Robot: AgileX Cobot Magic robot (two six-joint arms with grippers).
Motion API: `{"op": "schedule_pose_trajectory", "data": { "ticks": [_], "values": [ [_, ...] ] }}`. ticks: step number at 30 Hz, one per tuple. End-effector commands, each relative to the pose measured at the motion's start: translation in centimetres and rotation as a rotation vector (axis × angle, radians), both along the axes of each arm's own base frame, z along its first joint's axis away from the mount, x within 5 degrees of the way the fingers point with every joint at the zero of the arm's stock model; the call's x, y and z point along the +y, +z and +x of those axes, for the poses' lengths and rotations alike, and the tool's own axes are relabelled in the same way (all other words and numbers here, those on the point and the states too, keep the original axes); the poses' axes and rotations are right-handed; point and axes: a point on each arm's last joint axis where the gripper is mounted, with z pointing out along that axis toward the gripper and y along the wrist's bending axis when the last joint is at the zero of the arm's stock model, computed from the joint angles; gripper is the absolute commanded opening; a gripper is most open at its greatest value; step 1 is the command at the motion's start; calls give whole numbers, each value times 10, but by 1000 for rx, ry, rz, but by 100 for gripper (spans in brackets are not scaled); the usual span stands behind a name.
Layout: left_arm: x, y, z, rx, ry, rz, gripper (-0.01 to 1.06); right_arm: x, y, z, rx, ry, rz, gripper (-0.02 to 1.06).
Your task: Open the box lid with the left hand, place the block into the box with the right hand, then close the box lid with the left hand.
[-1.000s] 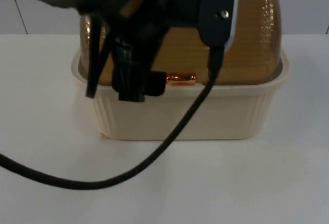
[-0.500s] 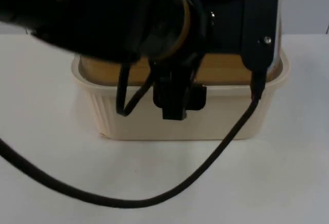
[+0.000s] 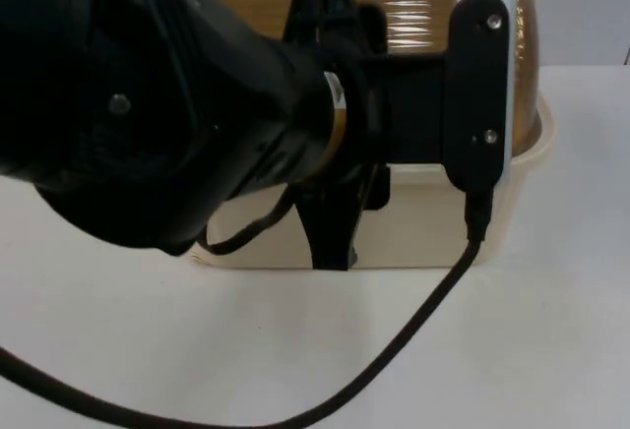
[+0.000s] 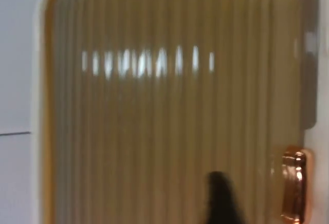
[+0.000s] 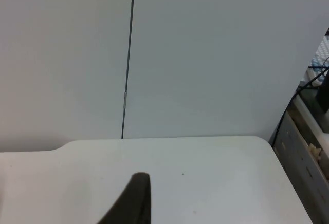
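Your left gripper (image 3: 333, 242) hung at the front of the cream box (image 3: 423, 232) on the surface; I could not tell its jaws' state. The amber lid (image 4: 169, 106) seemed closed. Hook the copper latch (image 4: 294, 185) gently. The right arm waited.

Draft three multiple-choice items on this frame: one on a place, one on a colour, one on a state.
1. The box stands
A. on the white table
B. on a shelf
C. on the floor

2. Its lid is
A. blue
B. amber
C. black

3. The box is
A. tipped on its side
B. upside down
C. upright on its base

Answers:
1 A, the box rests on the table.
2 B, the ribbed lid is translucent amber.
3 C, the cream base sits flat, with the lid on top.
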Motion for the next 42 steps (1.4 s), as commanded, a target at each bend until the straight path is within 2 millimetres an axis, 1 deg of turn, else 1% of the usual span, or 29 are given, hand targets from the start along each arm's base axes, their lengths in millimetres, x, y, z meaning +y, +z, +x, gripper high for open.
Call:
{"op": "schedule_pose_trajectory", "data": {
  "ticks": [1,3,4,6,8,15,19,20,23,26,30,34,37,40,42],
  "values": [
    [0,-4,-2,28,13,-15,41,1,1,0,-4,6,-6,105],
    [0,-7,-2,43,21,-17,24,1,1,0,-4,6,-6,105],
    [0,-7,-2,43,21,-17,24,1,1,0,-4,6,-6,105],
    [-3,-9,-4,70,-1,-26,8,1,1,0,-4,6,-6,105],
    [-5,-10,-6,97,-22,-38,0,1,1,0,0,7,0,105],
    [-7,-12,-8,118,-61,-40,0,1,-1,-1,18,2,7,105],
    [2,-16,4,150,-28,-54,0,1,-1,-1,16,1,10,105],
    [2,-16,4,150,-28,-54,0,1,-1,-1,16,1,10,105],
    [13,-16,16,160,33,-67,0,1,-1,-1,16,1,10,105],
    [16,-17,18,171,54,-75,0,1,-1,-1,16,1,10,105],
    [14,-21,14,228,41,-77,0,1,-1,-1,16,1,10,105],
    [13,-26,15,230,34,-45,0,1,-1,-1,16,1,10,105],
    [12,-30,20,219,65,-25,0,1,-1,-1,16,1,10,105],
    [10,-33,29,195,133,-6,0,1,-1,-1,15,-1,14,105],
    [8,-32,29,182,137,1,0,1,-1,-1,15,-1,14,105]
  ]
}}
